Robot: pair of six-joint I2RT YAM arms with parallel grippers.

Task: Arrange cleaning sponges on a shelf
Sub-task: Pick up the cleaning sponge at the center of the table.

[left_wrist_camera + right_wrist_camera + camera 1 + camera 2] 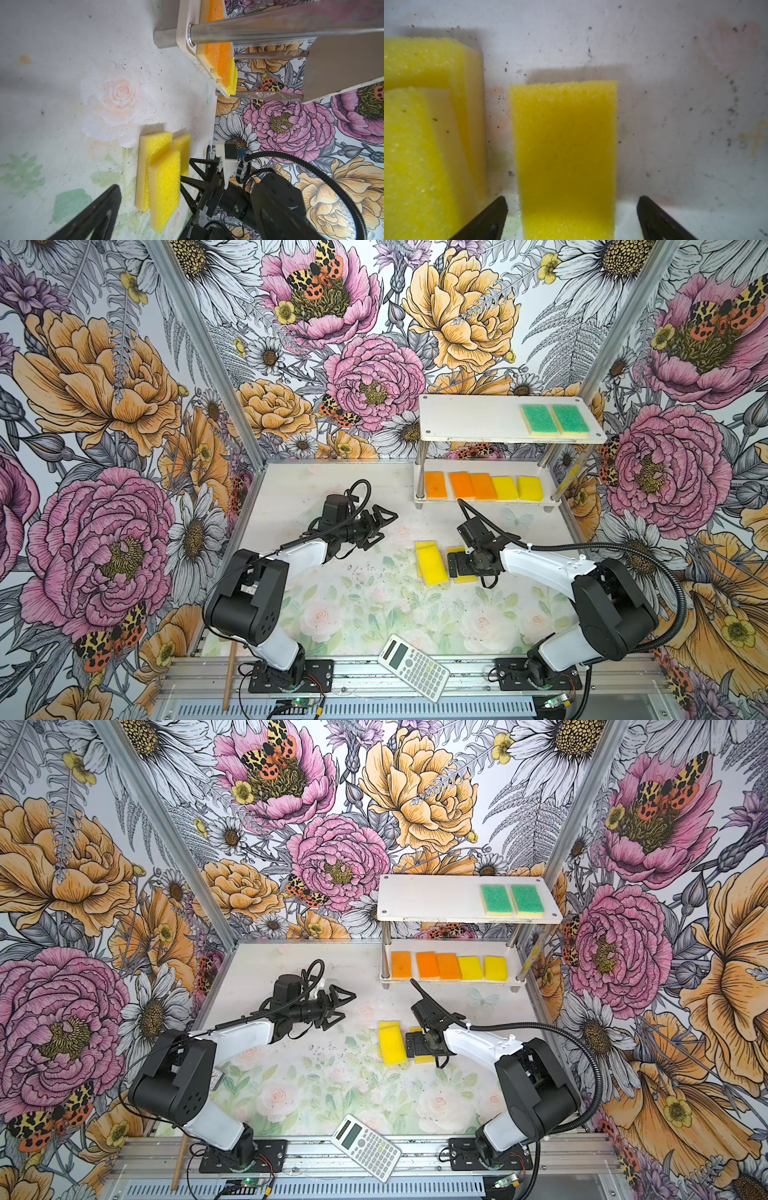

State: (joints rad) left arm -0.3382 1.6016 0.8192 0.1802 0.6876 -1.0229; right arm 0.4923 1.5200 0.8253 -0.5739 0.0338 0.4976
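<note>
The shelf (pixel 469 418) stands at the back right. Two green-topped sponges (pixel 555 419) lie side by side on its upper board. Orange sponges (pixel 461 486) and yellow ones (pixel 517 488) sit in a row on the lower board. On the table, one yellow sponge (pixel 432 566) rests askew on another (pixel 423 546). Beside that pair lies a single yellow sponge (pixel 564 135). My right gripper (pixel 459 566) points down over it, open, one finger on each long side (pixel 572 201), neither touching. My left gripper (pixel 384 526) hovers open and empty, left of the sponges.
A white calculator (pixel 413 668) lies at the table's front edge. A wooden stick (pixel 229 672) leans at the front left. Floral walls close in the left, back and right sides. The shelf's metal posts (pixel 270 31) stand close to the left gripper's far side.
</note>
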